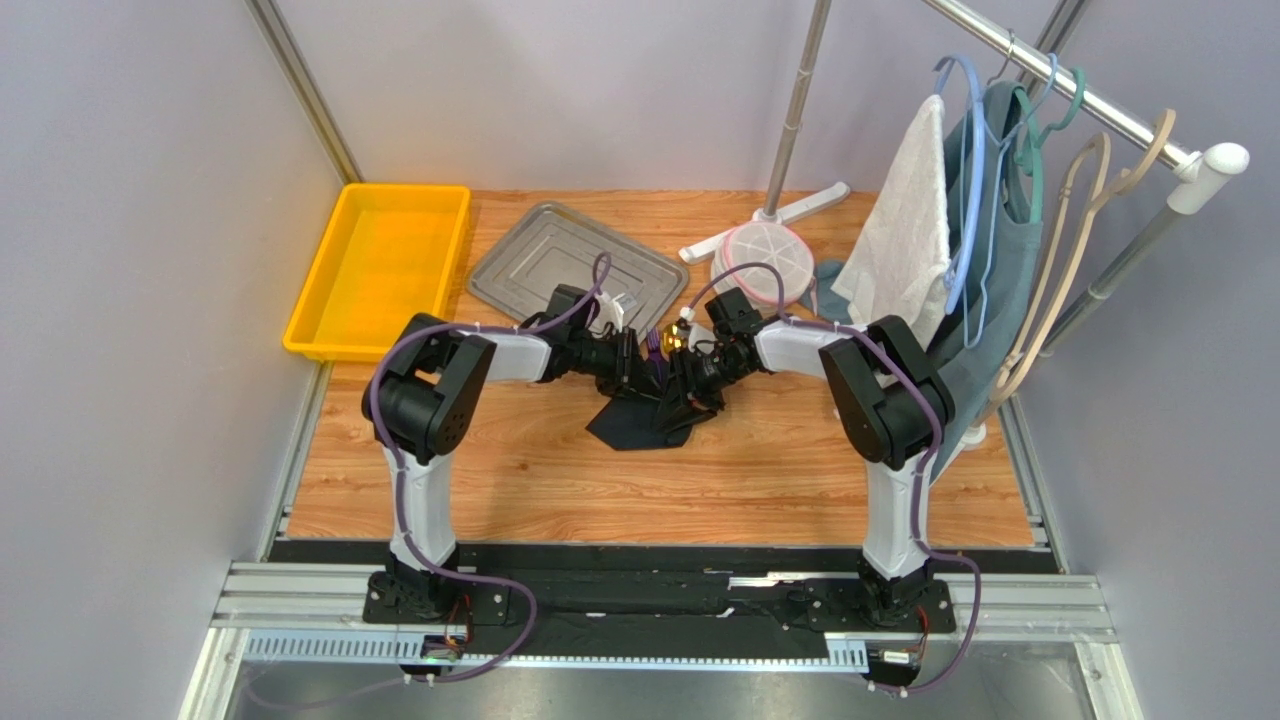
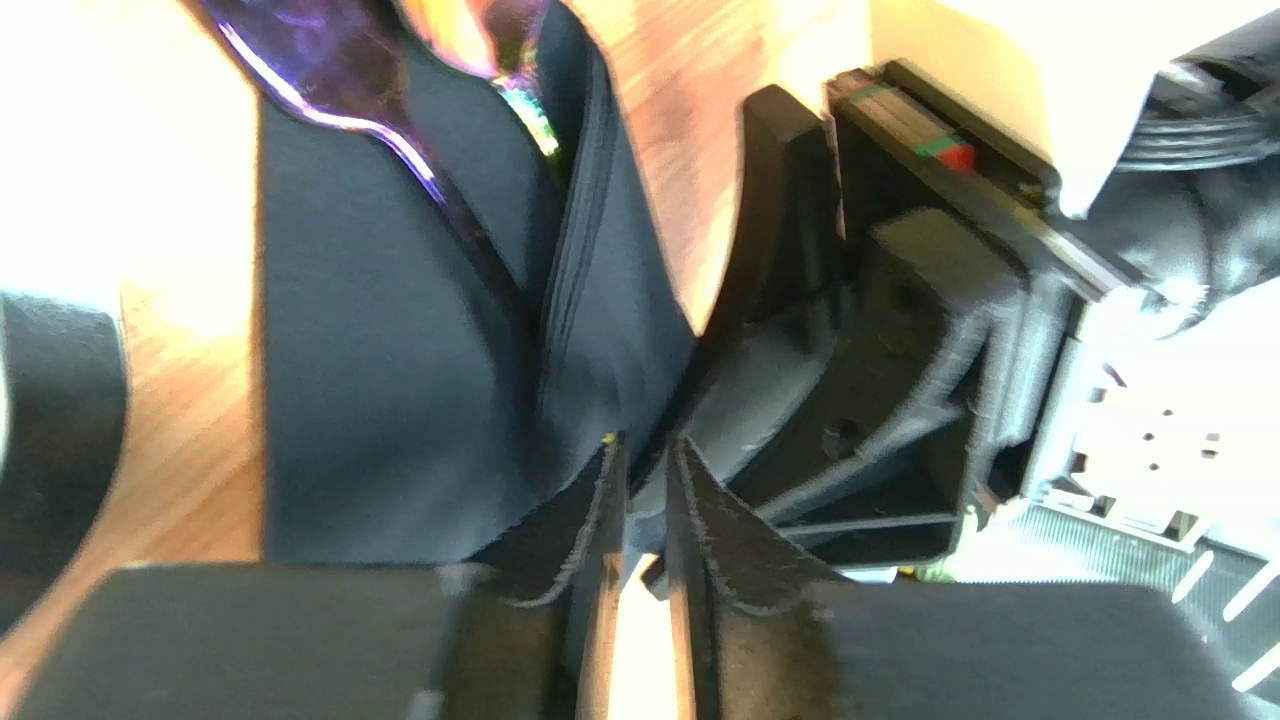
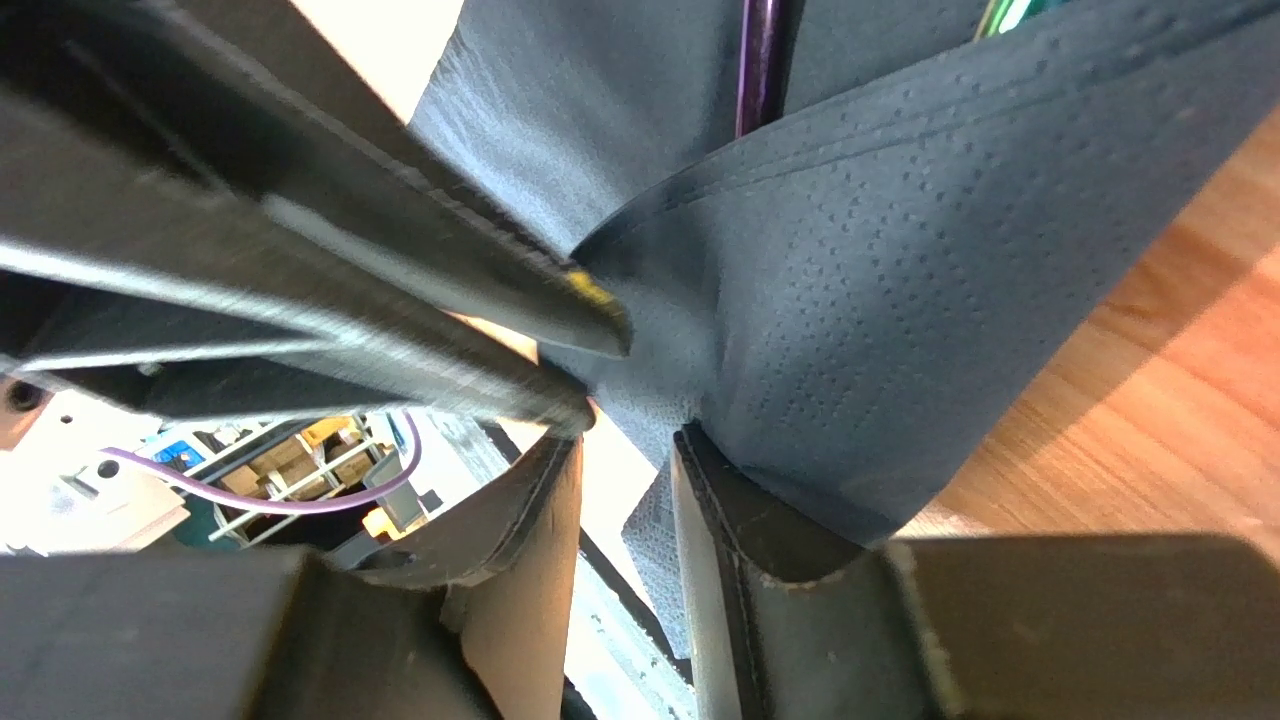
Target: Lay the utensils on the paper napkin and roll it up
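We count two arms, left arm (image 1: 428, 393) and right arm (image 1: 887, 393), and two grippers, left gripper (image 2: 639, 450) and right gripper (image 3: 624, 443). There is one napkin (image 1: 639, 420), one fork (image 3: 759, 60) and one spoon (image 1: 676, 342), so two utensils in all. On the one table (image 1: 601, 480) we also count one tray (image 1: 556, 263), one yellow bin (image 1: 376, 263) and one white tub (image 1: 759, 255). One rack (image 1: 1082, 90) carries five hangers: two blue hangers (image 1: 956, 63), one teal hanger (image 1: 1034, 128) and two beige hangers (image 1: 1092, 158) (image 1: 1154, 138). We count one towel (image 1: 902, 225) and one grey-blue garment (image 1: 1010, 263).
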{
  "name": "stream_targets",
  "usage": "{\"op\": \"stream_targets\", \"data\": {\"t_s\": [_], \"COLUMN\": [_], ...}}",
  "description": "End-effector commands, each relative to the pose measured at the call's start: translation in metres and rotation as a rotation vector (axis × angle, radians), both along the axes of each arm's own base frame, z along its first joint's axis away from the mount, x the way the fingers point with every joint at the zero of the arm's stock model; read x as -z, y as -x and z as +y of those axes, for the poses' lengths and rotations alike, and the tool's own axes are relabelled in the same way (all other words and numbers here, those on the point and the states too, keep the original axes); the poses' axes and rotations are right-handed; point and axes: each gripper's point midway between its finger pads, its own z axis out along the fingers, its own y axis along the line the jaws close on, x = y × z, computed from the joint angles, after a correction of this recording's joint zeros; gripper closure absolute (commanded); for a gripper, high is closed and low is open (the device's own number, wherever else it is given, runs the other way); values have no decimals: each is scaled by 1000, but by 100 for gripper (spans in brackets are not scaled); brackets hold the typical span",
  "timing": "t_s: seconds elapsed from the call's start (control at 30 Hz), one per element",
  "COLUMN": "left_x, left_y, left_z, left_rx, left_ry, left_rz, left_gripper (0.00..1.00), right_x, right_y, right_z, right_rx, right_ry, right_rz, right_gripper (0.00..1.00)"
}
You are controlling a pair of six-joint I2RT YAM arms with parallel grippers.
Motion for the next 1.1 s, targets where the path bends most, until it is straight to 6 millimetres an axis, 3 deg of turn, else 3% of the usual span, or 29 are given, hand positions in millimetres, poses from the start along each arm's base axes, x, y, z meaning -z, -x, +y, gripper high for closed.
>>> {"op": "stream_targets", "data": {"t_s": [0.0, 0.3, 0.4, 0.7, 0.93, 1.07], "left_x": [9, 20, 23, 25, 28, 30], "left_y": [1, 2, 3, 2, 3, 3], "left_z": [2, 10, 11, 11, 12, 14], "left_rx": [36, 39, 38, 37, 40, 40], "left_ry": [-54, -121, -130, -133, -147, -159], "left_rz": [-2, -4, 3, 1, 1, -1], "left_gripper": [80, 88, 90, 91, 92, 92], "right_x": [-15, -51, -54, -21, 9, 11], "right_y": [-7, 5, 8, 19, 31, 30], "right_z": [4, 0, -7, -17, -30, -30], "right_rx": [-9, -37, -53, -92, -110, -109], "right_ry": [-26, -58, -37, 33, 91, 88], "right_rz": [-81, -115, -148, -106, -78, -71], "right_gripper": [64, 62, 63, 79, 82, 80]}}
